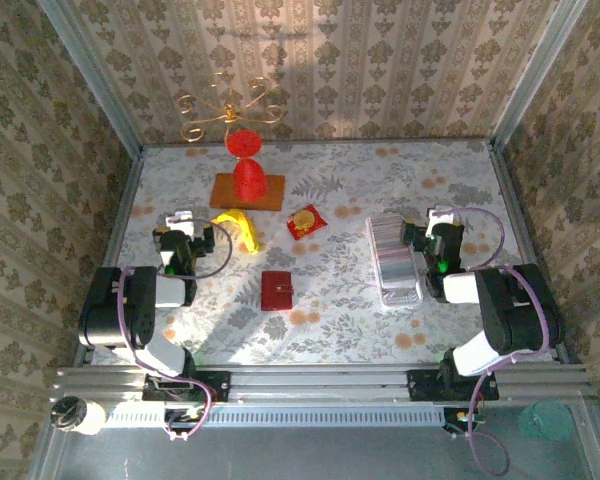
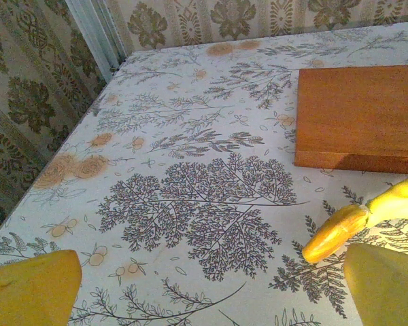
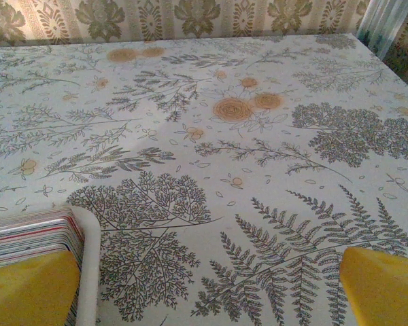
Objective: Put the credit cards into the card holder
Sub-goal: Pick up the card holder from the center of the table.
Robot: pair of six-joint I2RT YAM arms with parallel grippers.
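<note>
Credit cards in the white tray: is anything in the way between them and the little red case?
Nothing visible. Only bare tablecloth lies between the credit cards in their white tray and the card holder. The red sachet sits farther back, off that path.

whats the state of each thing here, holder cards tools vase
card holder, shut, lying flat
credit cards, packed on edge in the white tray
left tool, open, empty
right tool, open, empty
red vase, upright on the wooden board
</note>
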